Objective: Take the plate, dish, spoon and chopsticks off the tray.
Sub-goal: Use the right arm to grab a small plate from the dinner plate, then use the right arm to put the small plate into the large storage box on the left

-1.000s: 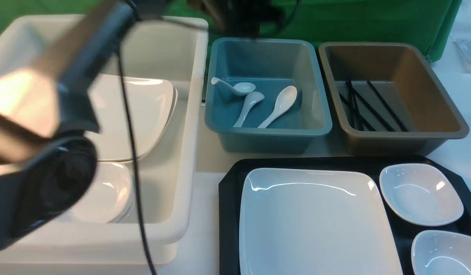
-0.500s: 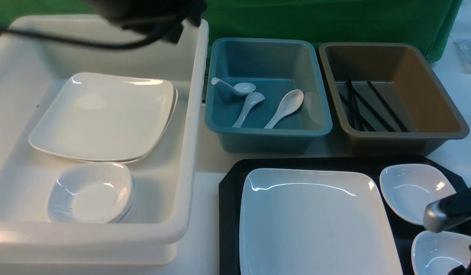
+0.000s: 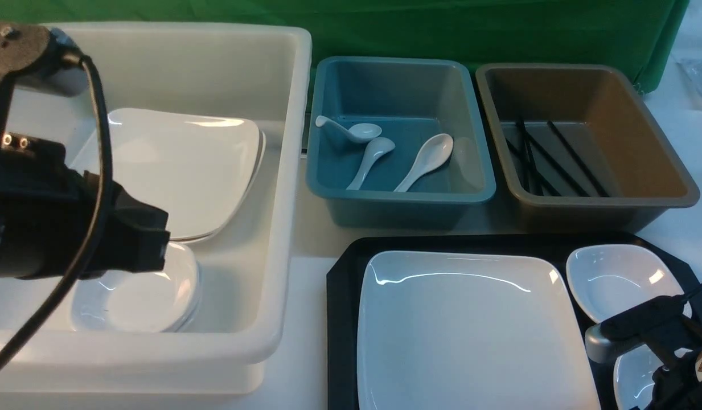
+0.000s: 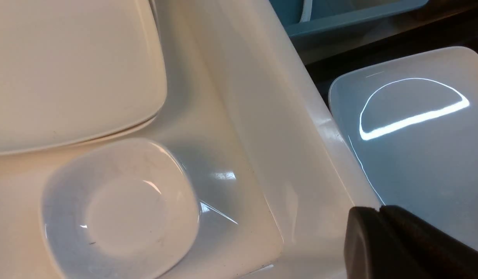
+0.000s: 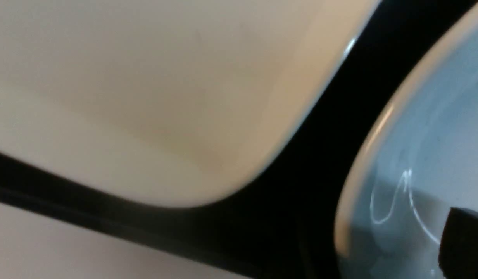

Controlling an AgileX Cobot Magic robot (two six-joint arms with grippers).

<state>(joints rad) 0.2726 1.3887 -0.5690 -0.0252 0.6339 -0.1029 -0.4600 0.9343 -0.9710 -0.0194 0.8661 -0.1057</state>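
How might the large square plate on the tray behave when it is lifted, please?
The plate looks glossy, so probably slippery. Its shallow rim lies low on the tray, likely hard to get under. It seems rigid, possibly breakable.

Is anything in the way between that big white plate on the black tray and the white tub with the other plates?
Nothing lies on the plate or on the strip of table between. Only the white tub wall stands between them, so the plate must clear it. The left arm hangs over the tub's small dishes.
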